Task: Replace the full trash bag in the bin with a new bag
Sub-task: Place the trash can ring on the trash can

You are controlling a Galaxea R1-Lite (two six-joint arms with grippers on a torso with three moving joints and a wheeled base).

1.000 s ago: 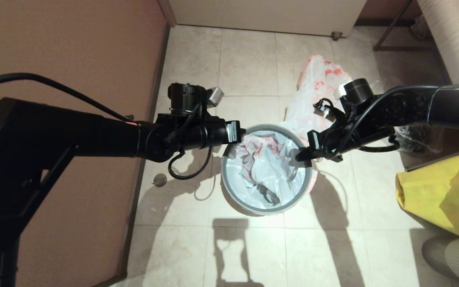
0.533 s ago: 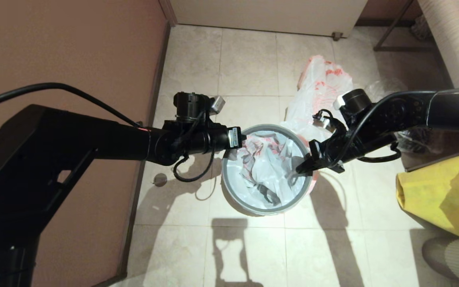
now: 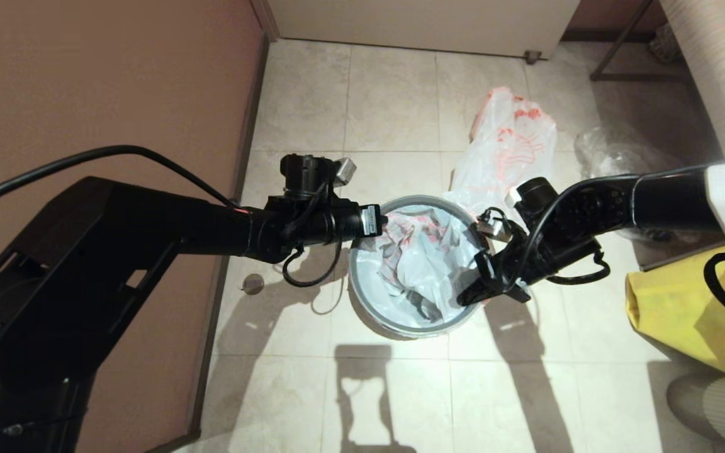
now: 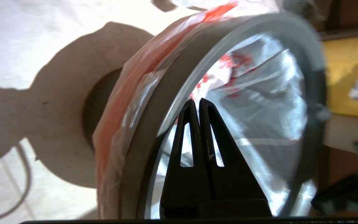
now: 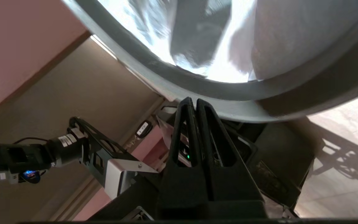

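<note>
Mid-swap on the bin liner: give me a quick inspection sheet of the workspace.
Surface: beige tiled floor, shadows only.
Job's things: limp white red-printed plastic bag lines the round bin with grey ring rim; bottle-stuffed white red-printed bag stands behind the bin.
Clutter: clear plastic bag, yellow fabric bag, small round floor disc.
Hands: left hand shut, tips inside the rim; right hand shut at the rim's right edge.
Cables: black cable loop under the left wrist.
Surroundings: brown wall on the left.
</note>
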